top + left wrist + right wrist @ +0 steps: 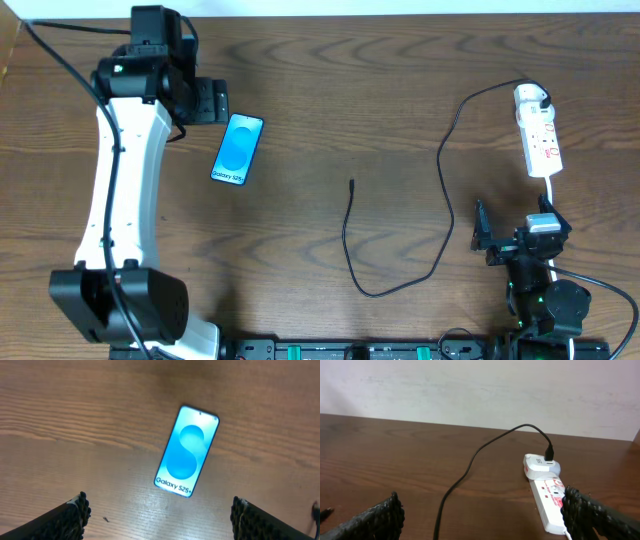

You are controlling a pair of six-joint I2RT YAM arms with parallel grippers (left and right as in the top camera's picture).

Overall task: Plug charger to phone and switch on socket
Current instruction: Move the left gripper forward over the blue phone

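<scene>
Your left claw (pixel 160 501) is hanging spread wide, the phone (pixel 186 451) lying just ahead, looking thin, stiff and slippery; try pinching its long sides.

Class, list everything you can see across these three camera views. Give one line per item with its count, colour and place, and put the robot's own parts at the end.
phone: one, bright blue screen, lying flat on the table's left half, just in front of the left gripper
charger cable: one, black, looping across the table's right half, free tip at mid-table
socket: one, white strip with red markings, far right
adapter: one, white, plugged into the socket's far end, the cable running from it
table: one, dark brown wood
wall: one, pale, behind the table
left arm: one, white and black, left side
right arm: one, black, near right corner
left gripper: one, black, open
right gripper: one, black, open
</scene>
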